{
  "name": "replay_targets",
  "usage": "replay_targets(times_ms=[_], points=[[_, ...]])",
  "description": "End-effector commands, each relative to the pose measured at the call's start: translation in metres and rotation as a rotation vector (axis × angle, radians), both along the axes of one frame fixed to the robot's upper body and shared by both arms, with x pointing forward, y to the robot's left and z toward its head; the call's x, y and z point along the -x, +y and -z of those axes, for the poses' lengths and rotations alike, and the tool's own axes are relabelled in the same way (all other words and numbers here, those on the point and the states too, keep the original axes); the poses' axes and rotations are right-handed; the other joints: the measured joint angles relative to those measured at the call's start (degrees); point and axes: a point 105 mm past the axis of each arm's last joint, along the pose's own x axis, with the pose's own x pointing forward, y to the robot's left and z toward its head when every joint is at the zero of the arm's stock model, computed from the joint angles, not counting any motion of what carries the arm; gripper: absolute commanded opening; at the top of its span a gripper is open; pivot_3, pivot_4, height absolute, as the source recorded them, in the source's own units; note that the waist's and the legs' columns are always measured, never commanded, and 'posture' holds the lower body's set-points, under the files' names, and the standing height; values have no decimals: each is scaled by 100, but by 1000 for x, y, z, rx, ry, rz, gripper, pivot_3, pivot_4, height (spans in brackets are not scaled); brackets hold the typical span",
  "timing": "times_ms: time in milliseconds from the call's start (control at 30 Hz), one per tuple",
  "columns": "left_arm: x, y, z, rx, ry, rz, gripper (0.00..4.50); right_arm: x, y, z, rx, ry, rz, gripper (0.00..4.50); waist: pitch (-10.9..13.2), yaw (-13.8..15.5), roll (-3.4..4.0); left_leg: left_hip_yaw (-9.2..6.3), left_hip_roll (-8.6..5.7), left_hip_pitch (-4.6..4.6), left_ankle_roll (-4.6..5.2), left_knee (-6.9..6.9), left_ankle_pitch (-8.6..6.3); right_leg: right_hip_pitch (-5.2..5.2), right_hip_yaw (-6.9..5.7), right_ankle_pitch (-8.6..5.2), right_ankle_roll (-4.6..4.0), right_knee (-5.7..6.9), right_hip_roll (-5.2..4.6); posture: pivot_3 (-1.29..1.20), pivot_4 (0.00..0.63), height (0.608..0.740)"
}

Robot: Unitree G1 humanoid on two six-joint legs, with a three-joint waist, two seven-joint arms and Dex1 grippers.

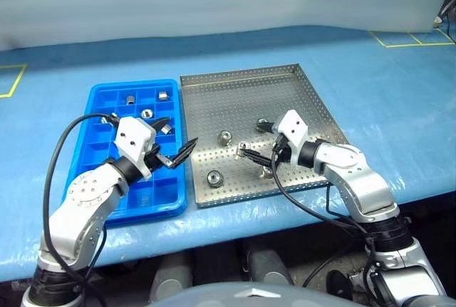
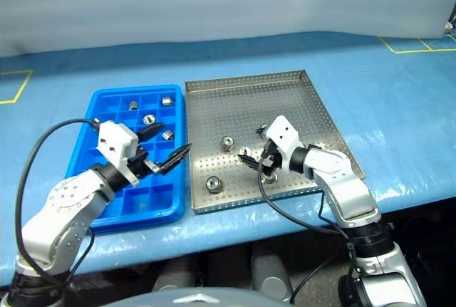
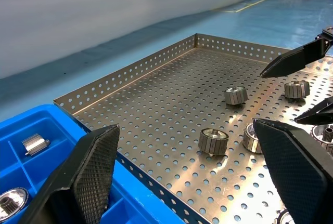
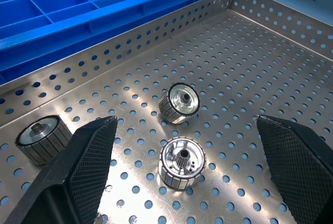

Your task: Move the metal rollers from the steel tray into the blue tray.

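While both grippers stood wide and empty, the right gripper (image 2: 255,152) hovered over metal rollers (image 4: 181,162) in the steel tray's (image 1: 214,90) near half. Several rollers already sat in the blue tray (image 1: 98,97), left of it. A good pick likely meant lowering straight down, centring one roller between the fingers.

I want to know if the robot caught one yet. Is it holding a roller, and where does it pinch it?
No. Both the left gripper and right gripper are open and empty; a roller lies between the right fingers, unpinched.
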Motion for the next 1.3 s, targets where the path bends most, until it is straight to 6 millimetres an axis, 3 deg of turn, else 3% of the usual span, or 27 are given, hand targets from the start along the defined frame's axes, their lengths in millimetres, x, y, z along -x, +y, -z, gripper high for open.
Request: replay_targets(times_ms=[33, 233, 433, 567, 800, 1300], points=[[-1, -7, -7, 0, -32, 27, 4500, 0, 2, -11, -16, -48, -7, 4491, 0, -1, 0, -1, 0, 0, 0, 1, 0, 0, 0, 0, 0, 1, 0, -89, 150, 740], [-16, -23, -6, 3, -28, 51, 4500, 0, 2, -12, -22, -56, 2, 4491, -1, 0, -2, -1, -4, 0, 0, 8, 0, 2, 0, -1, -1, 5, 0, -110, 150, 740], [-58, -42, 6, -42, 37, -39, 4500, -1, 1, -19, -56, -97, 46, 4491, -2, -16, -2, -3, -7, 0, 1, 21, 0, 3, 4, 4, 7, 17, 1, -150, 150, 740], [-73, -55, 18, -118, 77, -28, 4500, 2, 0, -21, -58, -113, 58, 4491, -2, -104, -3, -2, -10, -1, 2, 32, -1, 2, 11, 6, 11, 31, 1, -179, 150, 740], [-87, -62, 36, -199, 136, -35, 4500, 6, -6, -21, -54, -123, 94, 4491, -2, -300, -3, -4, -11, 3, 2, 39, -1, -3, 13, 4, 11, 54, 2, -222, 150, 740], [-94, -63, 73, -255, 263, -64, 4500, 9, -7, -21, -58, -134, 119, 4491, -2, -598, -3, -3, -15, 5, 3, 46, -1, -3, 31, 8, 21, 55, 0, -233, 150, 740]])
